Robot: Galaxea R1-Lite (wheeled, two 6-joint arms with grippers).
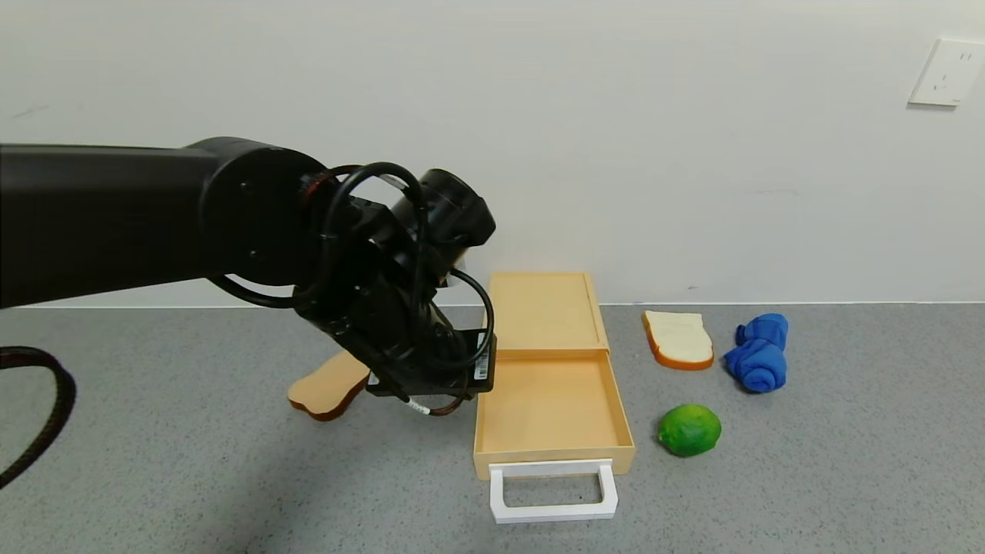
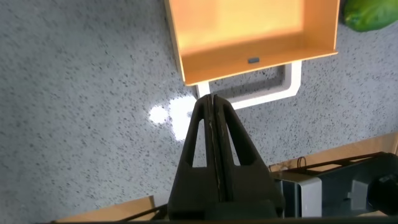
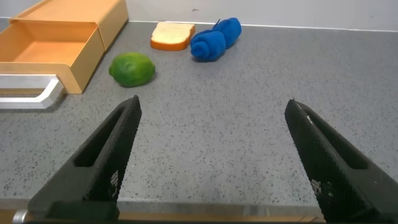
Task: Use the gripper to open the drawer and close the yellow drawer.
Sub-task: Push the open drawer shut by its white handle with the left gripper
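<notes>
Left gripper [image 2: 211,102] with fingers pressed together, angled down beside the open drawer [image 1: 550,408], holding nothing.

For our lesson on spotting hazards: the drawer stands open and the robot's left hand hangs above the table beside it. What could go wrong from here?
1. The shut left hand may miss the white handle and skid the drawer instead of closing it.
2. The lime lies close by; a shifted drawer could send it rolling.
</notes>
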